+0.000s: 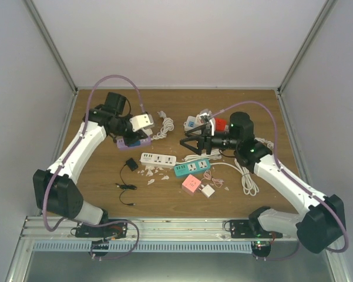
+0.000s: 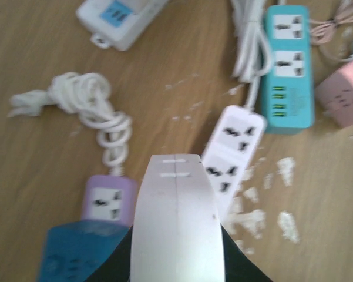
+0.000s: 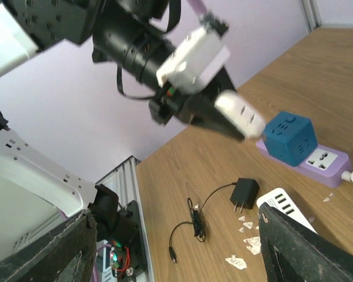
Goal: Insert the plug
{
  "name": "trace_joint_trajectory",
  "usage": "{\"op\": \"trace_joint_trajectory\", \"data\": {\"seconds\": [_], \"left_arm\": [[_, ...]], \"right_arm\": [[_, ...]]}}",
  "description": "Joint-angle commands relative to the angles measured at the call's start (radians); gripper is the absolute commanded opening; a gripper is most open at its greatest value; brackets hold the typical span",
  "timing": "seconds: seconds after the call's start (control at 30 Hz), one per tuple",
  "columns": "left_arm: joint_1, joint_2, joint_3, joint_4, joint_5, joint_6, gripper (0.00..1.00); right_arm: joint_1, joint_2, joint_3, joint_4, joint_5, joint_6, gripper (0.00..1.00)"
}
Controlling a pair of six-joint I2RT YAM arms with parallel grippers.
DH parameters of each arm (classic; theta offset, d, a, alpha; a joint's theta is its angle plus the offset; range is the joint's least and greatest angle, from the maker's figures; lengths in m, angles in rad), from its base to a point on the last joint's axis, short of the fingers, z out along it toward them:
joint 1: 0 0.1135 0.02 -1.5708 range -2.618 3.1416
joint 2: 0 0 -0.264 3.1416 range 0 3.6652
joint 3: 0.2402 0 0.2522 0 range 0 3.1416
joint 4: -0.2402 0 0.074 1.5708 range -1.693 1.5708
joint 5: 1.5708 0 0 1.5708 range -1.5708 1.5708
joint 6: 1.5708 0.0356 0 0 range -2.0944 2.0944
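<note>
Closest to the left wrist lens: left gripper (image 2: 175, 165), closed on a white block with a centre seam. Hung off the wooden tabletop (image 2: 41, 153), over the end of a lilac plastic power strip (image 2: 108, 202) that carries a blue cube socket (image 2: 76, 258). On the move, carrying the white block. Near it, a white plastic power strip (image 2: 232, 150), then a teal plastic power strip (image 2: 288, 64), both laid face up with sockets open to a downward push, which looks sensible for insertion. Scattered round them, white paper scraps (image 2: 285, 226).

Across the table: right gripper (image 3: 170, 220), spread wide and empty, lifted off the wood and aimed toward the other arm. Judged as not lined up for a pick.

Taken as the plug: a small black wall adapter (image 3: 245, 192) with two bare prongs, lying loose on the wood with a thin black cable (image 3: 194, 220) trailing off. Gripped by neither arm. Found between the lilac strip and the white strip's end, ahead of the wide fingers, nearer the right-hand one in that wrist view and well below both. In the overhead view, near the left arm's tool and well apart from the right's.
</note>
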Motion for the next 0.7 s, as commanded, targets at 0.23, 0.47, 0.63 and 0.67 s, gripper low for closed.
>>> {"op": "trace_joint_trajectory", "data": {"seconds": [0.23,0.47,0.63,0.67], "left_arm": [[0.189,0.211,0.232,-0.163,-0.113,0.216,0.0],[0.212,0.269,0.254,-0.145,-0.044,0.272,0.0],[0.21,0.349,0.316,-0.184,-0.094,0.239,0.0],[0.208,0.352,0.311,-0.187,-0.096,0.236,0.0]], "right_arm": [[0.0,0.1,0.058,-0.015,0.023,0.022,0.74],[0.063,0.19,0.085,0.034,0.097,0.079,0.73],[0.101,0.237,0.123,0.004,0.141,0.081,0.73],[0.105,0.239,0.123,0.0,0.151,0.08,0.73]]}}
